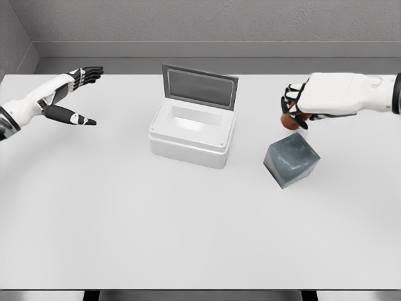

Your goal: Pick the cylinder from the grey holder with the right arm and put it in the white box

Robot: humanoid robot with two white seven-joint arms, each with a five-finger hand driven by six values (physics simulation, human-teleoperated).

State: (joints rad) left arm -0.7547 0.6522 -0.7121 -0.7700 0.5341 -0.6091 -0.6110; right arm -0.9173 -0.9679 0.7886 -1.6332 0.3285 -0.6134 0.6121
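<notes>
Cylinder point(289, 121), brownish, sits pinched in the curled fingers of the right hand point(298, 110), above and just behind the grey holder point(291, 160) on the white table point(188, 238). Farther back, the white box point(191, 135) stands with its lid up. Far left, the left hand point(72, 94) hovers with fingers spread, holding nothing.

Brown cylinder point(289, 121) above grey holder point(291, 160); white box point(191, 135) left, lid open.
</notes>
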